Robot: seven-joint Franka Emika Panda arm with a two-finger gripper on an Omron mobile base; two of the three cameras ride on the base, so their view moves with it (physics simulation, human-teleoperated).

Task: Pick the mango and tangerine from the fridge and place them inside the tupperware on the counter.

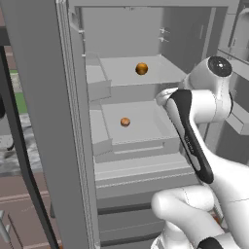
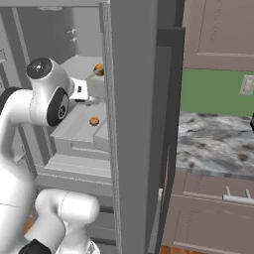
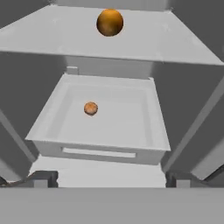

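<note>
The fridge [image 1: 146, 160] stands open beside the marbled worktop [image 2: 213, 144]. On its upper shelf [image 3: 52, 39] sits the mango [image 3: 109, 22]; in the tray [image 3: 144, 144] below lies the smaller tangerine [image 3: 90, 108]. The claw [image 3: 109, 179] is released, empty, facing them.

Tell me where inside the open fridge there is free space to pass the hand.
The upper shelf is bare on both sides of the larger orange fruit. The tray below is bare around the small orange fruit, widest on its right in the hand view. Nowhere is crowded; the open gripper faces the tray.
</note>
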